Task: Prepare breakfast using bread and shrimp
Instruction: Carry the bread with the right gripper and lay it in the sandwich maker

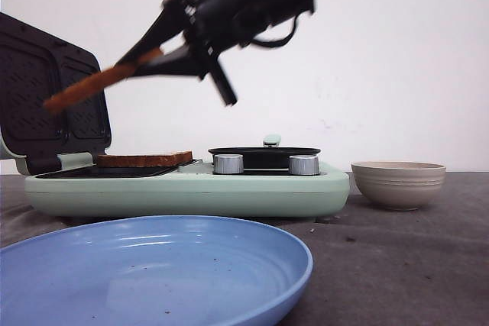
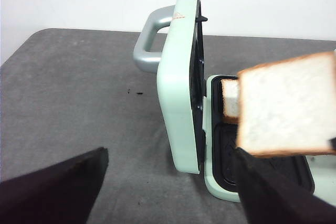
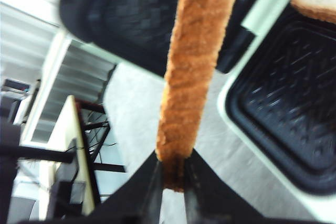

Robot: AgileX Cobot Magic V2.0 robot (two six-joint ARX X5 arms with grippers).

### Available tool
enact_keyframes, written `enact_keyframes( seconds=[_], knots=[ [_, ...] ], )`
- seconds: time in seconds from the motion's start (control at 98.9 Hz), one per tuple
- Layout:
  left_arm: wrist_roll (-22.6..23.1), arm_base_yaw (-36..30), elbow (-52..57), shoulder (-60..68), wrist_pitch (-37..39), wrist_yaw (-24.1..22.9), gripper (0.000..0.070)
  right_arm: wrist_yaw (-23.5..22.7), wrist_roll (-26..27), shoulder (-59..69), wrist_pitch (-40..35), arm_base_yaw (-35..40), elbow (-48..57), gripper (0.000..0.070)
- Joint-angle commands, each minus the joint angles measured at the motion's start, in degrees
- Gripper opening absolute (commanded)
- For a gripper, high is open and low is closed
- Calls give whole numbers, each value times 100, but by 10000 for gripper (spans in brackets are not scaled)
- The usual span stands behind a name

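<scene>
My right gripper [image 1: 149, 57] is shut on one bread slice [image 1: 99, 82], seen edge-on and tilted down to the left, in the air above the open sandwich maker [image 1: 183, 188]. In the right wrist view the fingers [image 3: 172, 174] pinch the slice's crust [image 3: 197, 61]. The second bread slice [image 1: 144, 159] lies flat on the maker's black grill plate [image 3: 278, 114]. My left gripper [image 2: 169, 153] is open and empty beside the raised lid [image 2: 178, 93]; the held slice [image 2: 286, 111] shows there too. No shrimp is in view.
A blue plate [image 1: 153, 272] lies at the front. A beige bowl [image 1: 397, 183] stands at the right, its inside hidden. A black pan [image 1: 263, 156] and two metal knobs [image 1: 228, 163] sit on the maker's right half. Grey cloth covers the table.
</scene>
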Motion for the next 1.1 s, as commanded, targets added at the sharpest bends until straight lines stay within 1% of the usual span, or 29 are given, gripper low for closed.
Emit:
enact_keyframes(
  seconds=[0.0, 0.132, 0.223, 0.364, 0.516, 0.587, 0.617, 0.637, 0.728, 0.769, 0.971, 1.093],
  knots=[
    [13, -15, 33, 24, 42, -39, 435, 37, 155, 278, 33, 87, 251, 0],
    [13, -15, 33, 24, 42, -39, 435, 238, 295, 546, 15, 138, 332, 0],
    [13, -15, 33, 24, 42, -39, 435, 275, 367, 660, -28, 160, 334, 0],
    [13, -15, 33, 24, 42, -39, 435, 468, 361, 717, -166, 210, 332, 0],
    [13, -15, 33, 24, 52, -39, 435, 503, 380, 732, -306, 214, 332, 0],
    [13, -15, 33, 24, 52, -39, 435, 667, 317, 732, -492, 214, 332, 3],
    [15, -15, 33, 24, 50, -39, 435, 739, 264, 732, -546, 216, 332, 20],
    [15, -15, 33, 24, 52, -39, 435, 754, 229, 732, -573, 216, 332, 45],
    [13, -15, 33, 24, 50, -39, 435, 743, 184, 732, -586, 214, 332, 232],
    [13, -15, 33, 24, 50, -39, 435, 748, 184, 732, -584, 214, 332, 280],
    [15, -15, 33, 24, 48, -39, 435, 728, 68, 730, -570, 199, 350, 286],
    [15, -15, 33, 24, 48, -39, 435, 715, 48, 726, -693, 164, 439, 286]
  ],
)
